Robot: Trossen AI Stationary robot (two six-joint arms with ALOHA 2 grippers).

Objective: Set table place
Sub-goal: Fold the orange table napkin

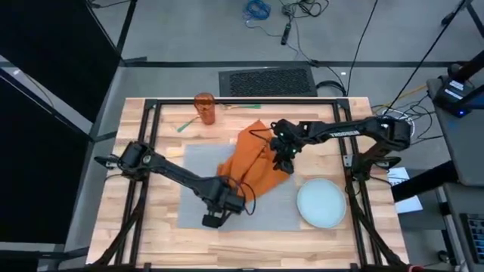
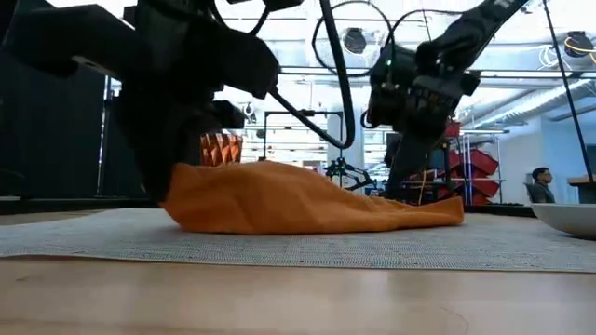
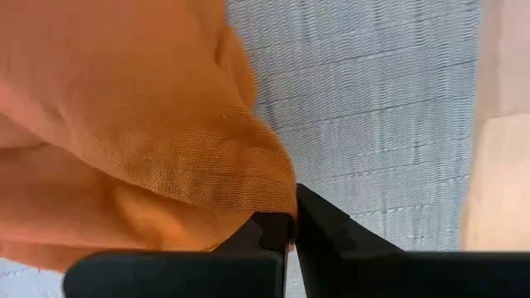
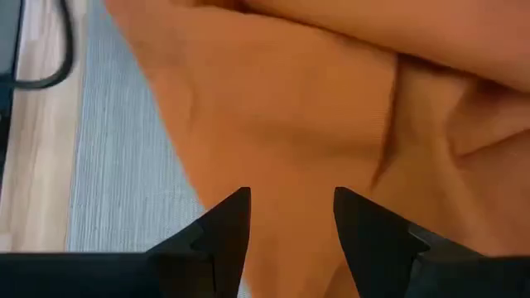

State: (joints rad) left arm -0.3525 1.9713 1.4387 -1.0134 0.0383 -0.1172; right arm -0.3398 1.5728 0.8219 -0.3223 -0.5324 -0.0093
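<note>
The flat grey rectangular woven placemat point(image 1: 265, 208) lies at the centre of the light wooden butcher-block table point(image 1: 128, 227). A crumpled orange cloth napkin point(image 1: 253, 162) sits on the mat's 12 o'clock half. The left gripper point(image 3: 291, 236), at the napkin's 7 o'clock corner, has its fingers pinched together on the cloth's edge. The right gripper point(image 4: 290, 215) hovers over the napkin's 3 o'clock side, fingers apart above the fabric. A round pale blue-white plate point(image 1: 321, 202) rests at the mat's 4 o'clock corner.

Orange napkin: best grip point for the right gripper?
Take the napkin at its far edge beside the right gripper, coming straight down with fingers open. It lies crumpled on the placemat; the left gripper already pinches the near corner.
</note>
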